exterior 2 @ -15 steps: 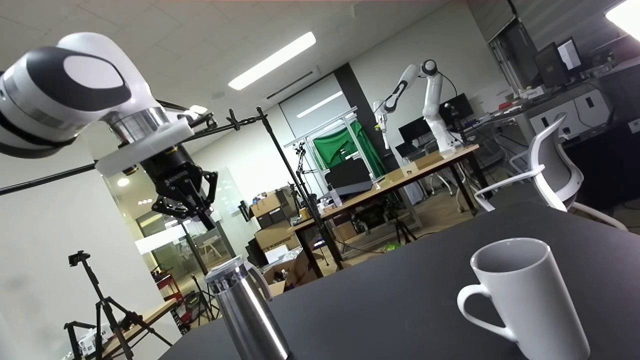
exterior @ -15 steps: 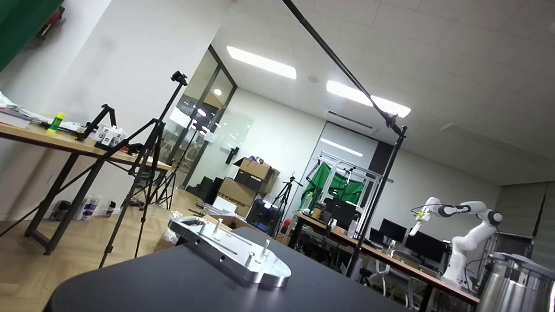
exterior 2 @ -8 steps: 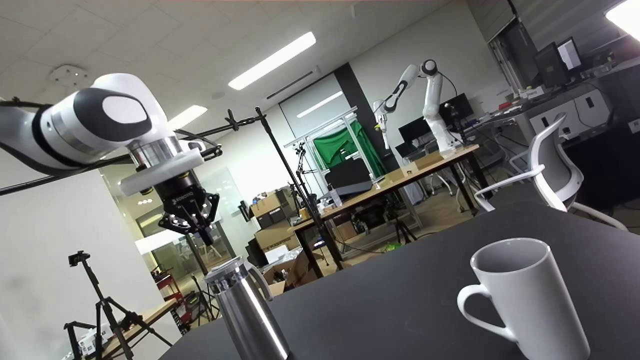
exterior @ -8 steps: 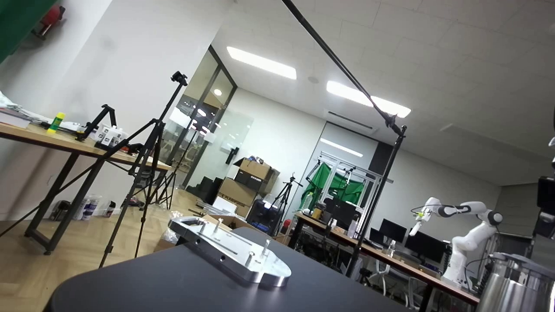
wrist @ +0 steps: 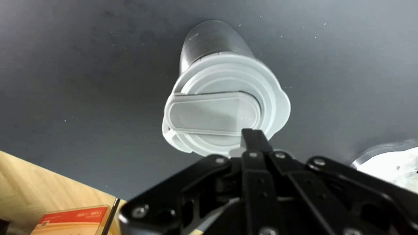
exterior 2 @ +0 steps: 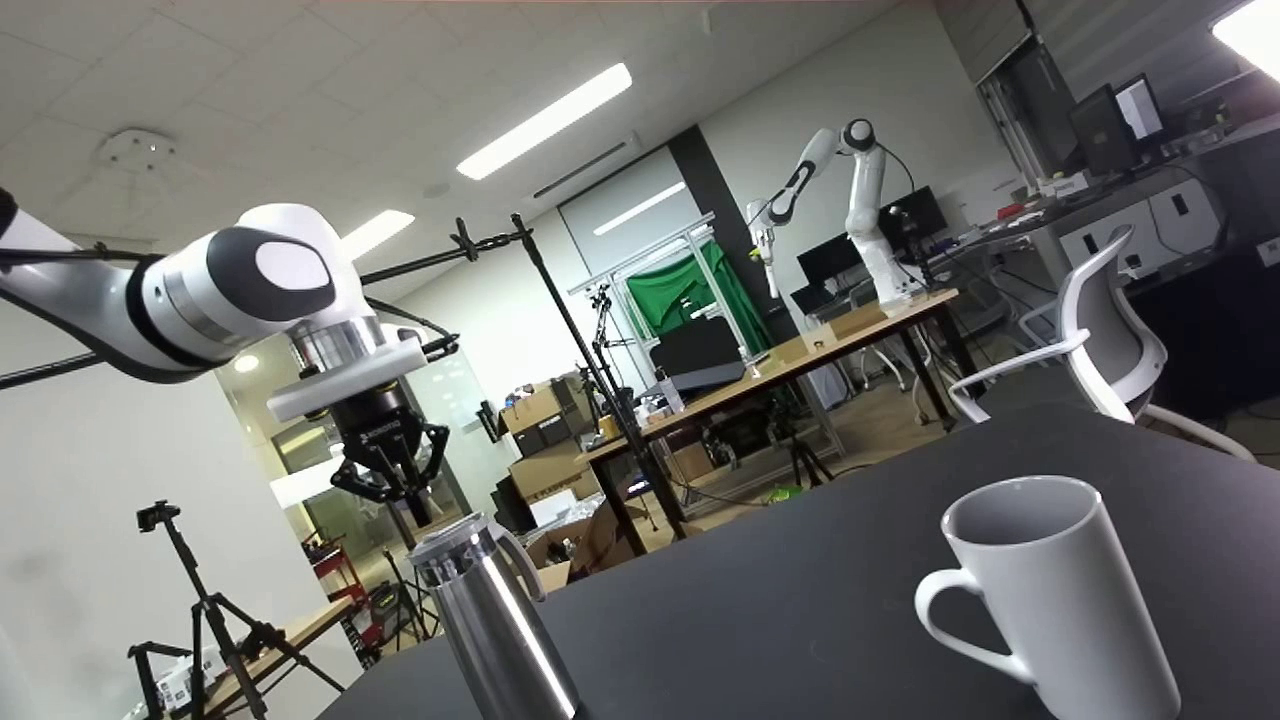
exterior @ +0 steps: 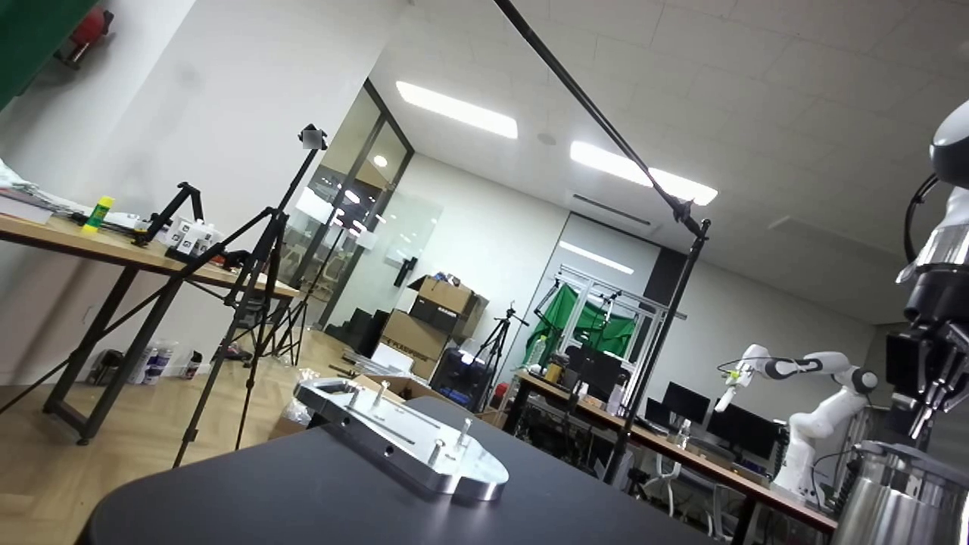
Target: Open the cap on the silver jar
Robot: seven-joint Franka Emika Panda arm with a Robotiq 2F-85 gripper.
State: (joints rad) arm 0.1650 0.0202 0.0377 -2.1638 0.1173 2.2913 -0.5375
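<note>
While only an exterior view shows a mug [exterior 2: 1065, 600] right of the jar [exterior 2: 505, 635], the wrist view reveals the cap [wrist: 222, 111] from above, the end effector [wrist: 255, 138] pressed together.

Your Panda arm [exterior 2: 190, 300] reaches in from the left edge of an exterior view and bends over at its white wrist [exterior 2: 290, 265], so that your black Robotiq gripper [exterior 2: 420, 510] hangs beneath, tilted a little toward the right of that frame. A white bar [exterior 2: 348, 382] sits across the wrist, just above the gripper. In both exterior views it points downward. In the wrist view, your two fingers [wrist: 256, 143] lie pressed together, pointing up the frame, with linkages [wrist: 359, 182] splayed out to either side.
</note>
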